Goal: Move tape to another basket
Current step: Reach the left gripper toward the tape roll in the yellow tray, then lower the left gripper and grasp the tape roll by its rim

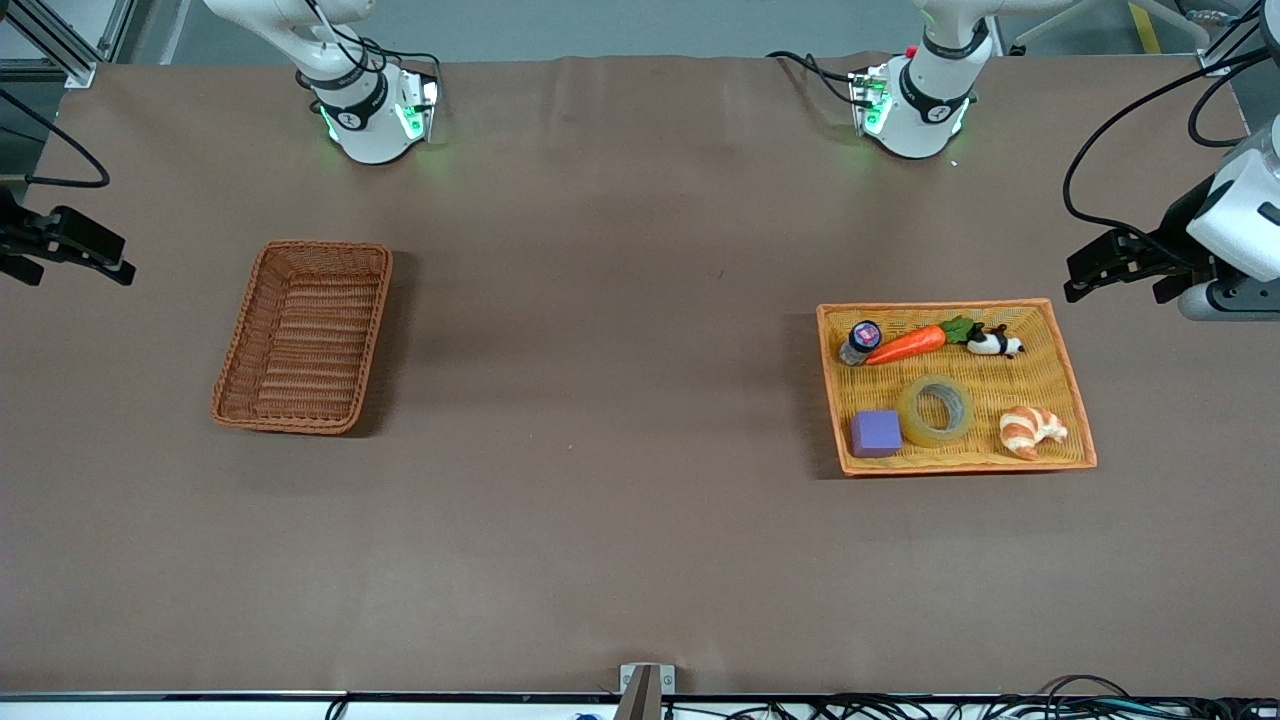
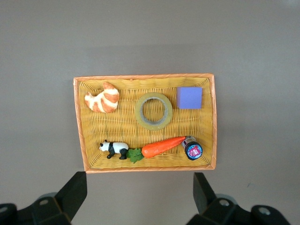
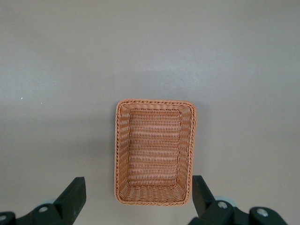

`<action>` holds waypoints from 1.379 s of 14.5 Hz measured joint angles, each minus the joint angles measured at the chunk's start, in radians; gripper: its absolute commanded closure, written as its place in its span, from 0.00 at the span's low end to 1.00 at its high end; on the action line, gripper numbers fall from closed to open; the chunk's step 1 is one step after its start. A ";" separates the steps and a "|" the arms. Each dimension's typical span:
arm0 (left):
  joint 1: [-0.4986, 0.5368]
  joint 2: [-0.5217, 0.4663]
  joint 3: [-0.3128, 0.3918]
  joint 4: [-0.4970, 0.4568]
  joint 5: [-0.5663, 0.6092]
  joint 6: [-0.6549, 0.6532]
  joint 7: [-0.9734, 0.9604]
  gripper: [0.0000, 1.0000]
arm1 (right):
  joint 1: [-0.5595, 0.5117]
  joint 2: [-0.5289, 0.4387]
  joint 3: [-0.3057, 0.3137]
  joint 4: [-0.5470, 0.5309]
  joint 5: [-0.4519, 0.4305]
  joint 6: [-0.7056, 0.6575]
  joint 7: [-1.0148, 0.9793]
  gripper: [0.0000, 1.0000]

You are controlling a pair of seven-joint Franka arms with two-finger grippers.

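A brown-covered table (image 1: 620, 400) carries two baskets. The tape (image 1: 937, 409) lies flat in the orange-yellow basket (image 1: 1075, 400) at the left arm's end, purple block (image 1: 876, 433) at its 9 o'clock in the front view, croissant (image 1: 1031, 429) at its 3 o'clock. The reddish-brown wicker basket (image 1: 302, 336) sits toward the right arm's end. The left gripper (image 1: 1085, 273) and right gripper (image 1: 105, 262) hang at the table's ends, fingers spread apart, holding nothing.
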 measured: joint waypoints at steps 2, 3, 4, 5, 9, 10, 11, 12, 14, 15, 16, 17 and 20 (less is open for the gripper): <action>0.000 0.000 0.002 -0.001 0.000 0.000 0.000 0.00 | 0.000 0.000 0.000 0.000 0.000 0.000 0.000 0.00; 0.000 0.000 0.003 -0.002 0.002 0.000 0.000 0.00 | 0.000 0.001 0.000 0.000 0.000 0.000 0.000 0.00; 0.000 0.000 0.003 -0.003 0.009 0.000 0.000 0.00 | 0.000 0.001 0.000 0.000 0.000 0.000 0.000 0.00; 0.000 0.001 0.003 -0.005 0.024 0.000 0.000 0.02 | 0.000 0.001 0.000 0.000 0.000 0.000 0.000 0.00; -0.002 0.022 0.003 -0.017 0.039 0.012 0.000 0.00 | 0.000 0.001 0.000 0.000 0.000 0.000 0.000 0.00; -0.003 0.032 0.003 -0.030 0.039 0.026 0.000 0.00 | 0.000 0.001 0.000 0.000 0.000 0.000 0.000 0.00; -0.003 0.042 0.002 -0.055 0.039 0.057 0.000 0.00 | 0.000 0.001 0.000 0.000 0.000 0.000 0.000 0.00; -0.004 0.052 0.002 -0.094 0.039 0.102 0.000 0.00 | 0.000 0.001 0.000 0.000 0.000 0.000 0.000 0.00; -0.004 0.069 0.002 -0.196 0.039 0.214 0.000 0.00 | 0.000 0.001 0.000 0.000 0.000 0.000 0.000 0.00; -0.003 0.080 0.003 -0.253 0.039 0.287 0.000 0.00 | 0.000 0.002 0.000 0.000 0.000 0.000 0.000 0.00; -0.003 0.097 0.003 -0.308 0.039 0.374 0.000 0.00 | 0.000 0.002 0.000 0.000 0.000 0.000 0.000 0.00; -0.004 0.121 0.003 -0.358 0.039 0.464 0.000 0.00 | 0.000 0.002 0.000 0.000 0.000 0.000 0.000 0.00; -0.003 0.232 0.003 -0.442 0.039 0.649 -0.001 0.00 | 0.000 0.003 0.000 0.000 0.000 0.000 0.000 0.00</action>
